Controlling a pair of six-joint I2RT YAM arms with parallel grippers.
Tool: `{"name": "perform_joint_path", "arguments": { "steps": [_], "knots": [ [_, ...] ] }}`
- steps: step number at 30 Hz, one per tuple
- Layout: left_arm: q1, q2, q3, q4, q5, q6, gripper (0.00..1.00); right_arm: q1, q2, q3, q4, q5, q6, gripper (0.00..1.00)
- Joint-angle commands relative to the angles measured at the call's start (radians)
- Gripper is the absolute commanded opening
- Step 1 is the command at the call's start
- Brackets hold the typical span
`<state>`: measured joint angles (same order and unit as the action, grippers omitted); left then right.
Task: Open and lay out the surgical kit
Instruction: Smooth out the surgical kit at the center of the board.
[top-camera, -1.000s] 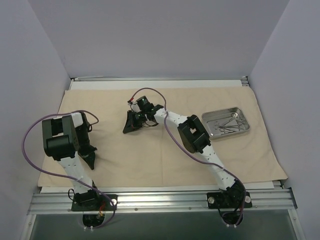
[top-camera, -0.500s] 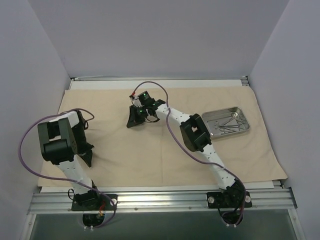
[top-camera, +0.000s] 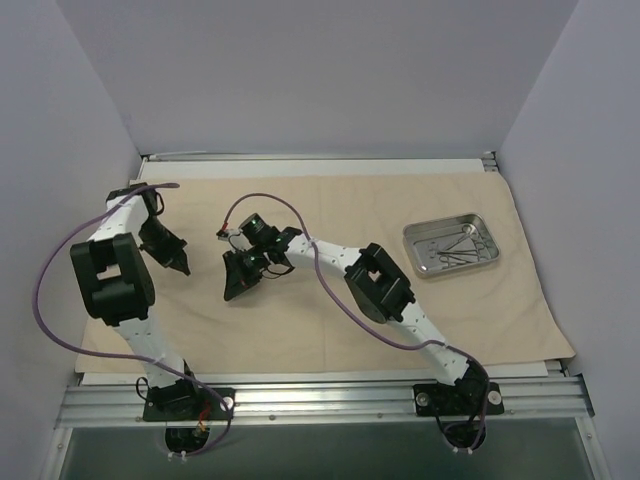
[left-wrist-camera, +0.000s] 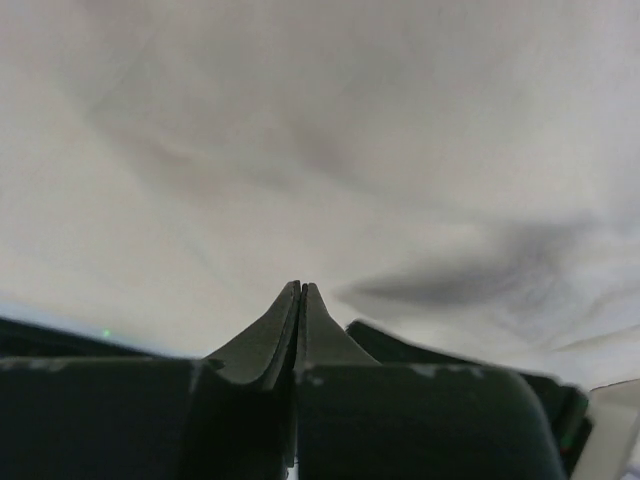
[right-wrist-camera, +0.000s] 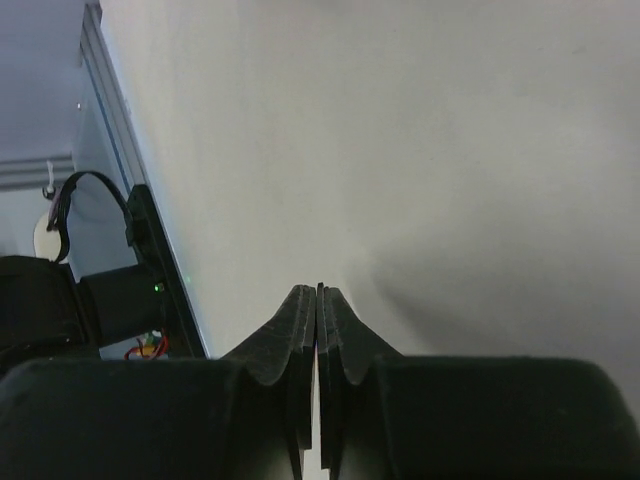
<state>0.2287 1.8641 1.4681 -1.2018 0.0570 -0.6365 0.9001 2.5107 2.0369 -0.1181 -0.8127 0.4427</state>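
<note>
The beige cloth wrap (top-camera: 330, 320) lies spread flat over the table. The small steel tray (top-camera: 415, 262) sits on it at the right, with several thin silver ring-handled instruments (top-camera: 460, 246) inside. My left gripper (top-camera: 186, 268) is shut and empty, low over the cloth's left part; in the left wrist view its jaws (left-wrist-camera: 300, 286) are pressed together above creased cloth (left-wrist-camera: 350, 120). My right gripper (top-camera: 231, 295) is shut and empty, just right of the left one, its jaws (right-wrist-camera: 318, 289) closed over smooth cloth (right-wrist-camera: 450, 150).
Grey walls enclose the table on three sides. A metal rail (top-camera: 320, 400) runs along the front edge with both arm bases on it. The right wrist view shows a side rail (right-wrist-camera: 105, 110) and a black arm part (right-wrist-camera: 110, 300) with a green light.
My left arm has swung from the near left up toward the far left, its gripper now pointing right. My right gripper has moved left and nearer. Both stayed shut.
</note>
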Motion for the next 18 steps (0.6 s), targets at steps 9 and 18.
{"name": "perform_joint_path", "arguments": {
  "steps": [9,18],
  "knots": [
    [0.032,0.323,0.188,0.111,0.018,0.04,0.02,0.059,-0.004,-0.13,0.022,-0.094,-0.015,0.0],
    [0.043,0.294,0.238,0.061,-0.035,0.04,0.02,0.05,-0.075,-0.104,-0.047,-0.033,-0.084,0.0]
  ]
}}
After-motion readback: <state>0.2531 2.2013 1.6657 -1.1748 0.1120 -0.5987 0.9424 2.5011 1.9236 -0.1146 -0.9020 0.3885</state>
